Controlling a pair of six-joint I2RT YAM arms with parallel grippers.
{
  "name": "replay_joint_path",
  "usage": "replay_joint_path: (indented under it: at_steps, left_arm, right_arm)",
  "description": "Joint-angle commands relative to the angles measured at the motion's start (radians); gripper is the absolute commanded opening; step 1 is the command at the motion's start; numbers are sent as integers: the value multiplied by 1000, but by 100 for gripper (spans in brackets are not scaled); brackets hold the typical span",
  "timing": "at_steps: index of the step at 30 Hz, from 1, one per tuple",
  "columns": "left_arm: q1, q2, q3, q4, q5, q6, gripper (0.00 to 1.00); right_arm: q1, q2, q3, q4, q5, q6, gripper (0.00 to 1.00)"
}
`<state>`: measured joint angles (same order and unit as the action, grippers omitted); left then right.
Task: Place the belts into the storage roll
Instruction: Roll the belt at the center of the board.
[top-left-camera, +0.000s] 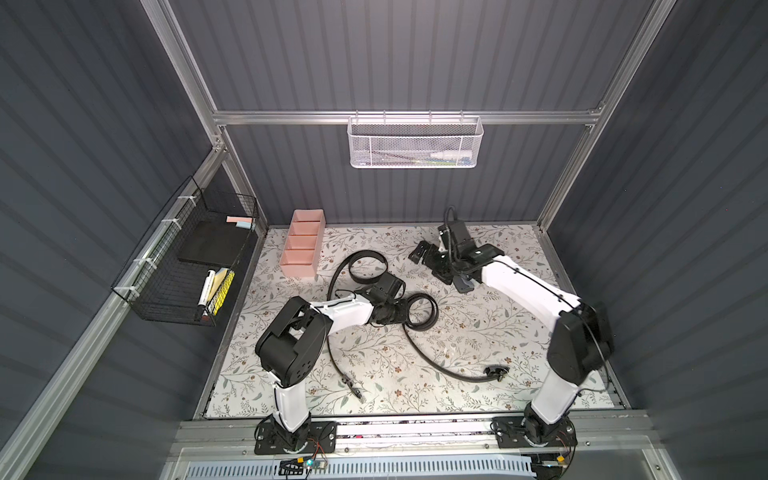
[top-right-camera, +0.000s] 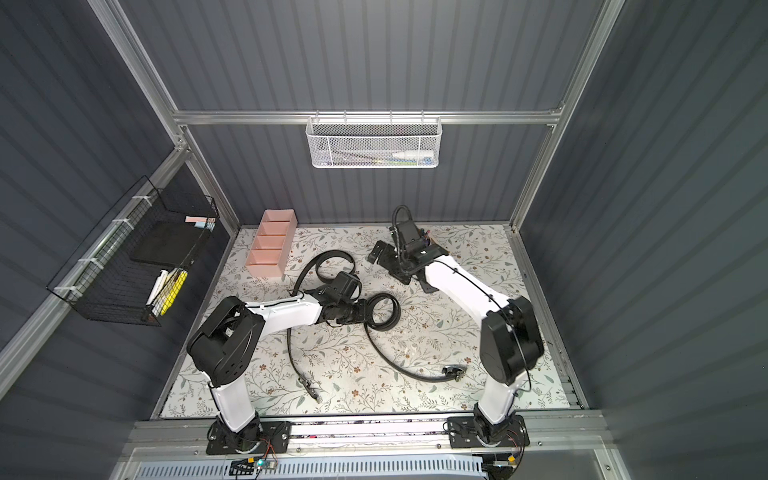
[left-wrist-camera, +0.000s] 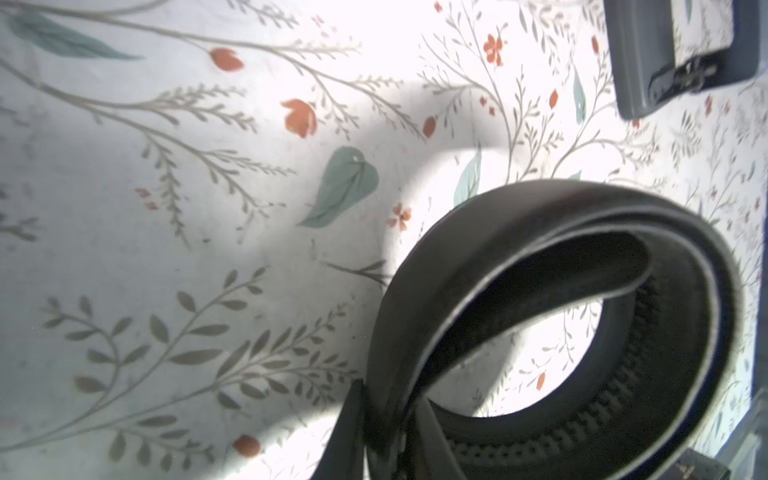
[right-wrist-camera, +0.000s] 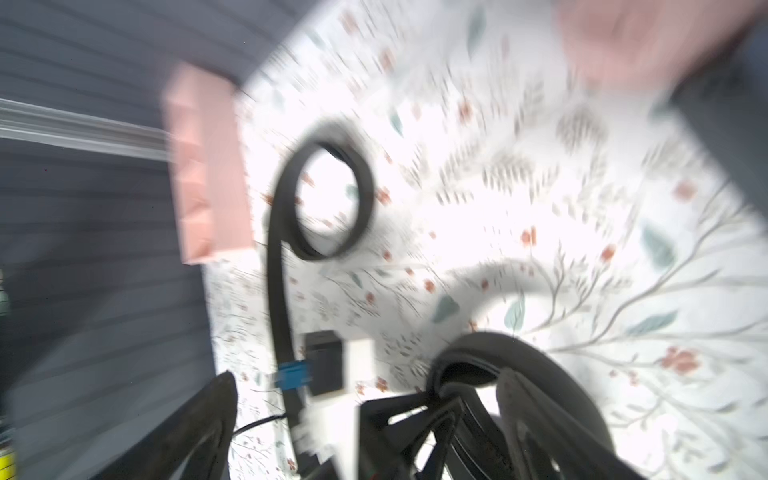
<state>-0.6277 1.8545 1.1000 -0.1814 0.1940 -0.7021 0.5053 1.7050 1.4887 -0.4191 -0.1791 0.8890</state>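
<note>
Operator: Belts first. Where do they lie?

Observer: Both are on the worktop, outside the storage roll. The looped belt forms a loose ring just beside the roll's near end. Its tail runs toward the near edge and ends in a buckle.

Operator: And the other one?

Observer: The coiled belt is around the middle of the worktop, wound into a ring with its opening facing up. Its free length curves away toward the near right corner, with the second buckle at its end.

Operator: Where is the storage roll?

Observer: In the far left corner, with its long side along the left edge and four compartments in a row.

Operator: What about the left fingers?

Observer: The left fingers are almost closed and pinch the wall of the coiled belt, one on each side of the strap. I cannot tell whether the coil rests on the worktop or hangs just off it.

Operator: And the right fingers?

Observer: The right fingers are spread wide and hold nothing. They are over the far half of the worktop, apart from both belts. The right wrist view is heavily blurred.
</note>
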Motion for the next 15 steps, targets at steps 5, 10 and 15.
replay_joint_path:
  at_steps: [5, 10, 15]
  left_arm:
    - [-6, 4, 43, -263, -30, 143, 15]
    - [-5, 4, 102, -346, -161, 199, 15]
    - [-6, 13, 138, -436, -250, 233, 15]
  right_arm:
    - [-76, -59, -98, -270, -422, -221, 99]
    - [75, -202, -364, -261, -413, -158, 99]
    - [246, -328, -567, -149, -406, 11, 99]
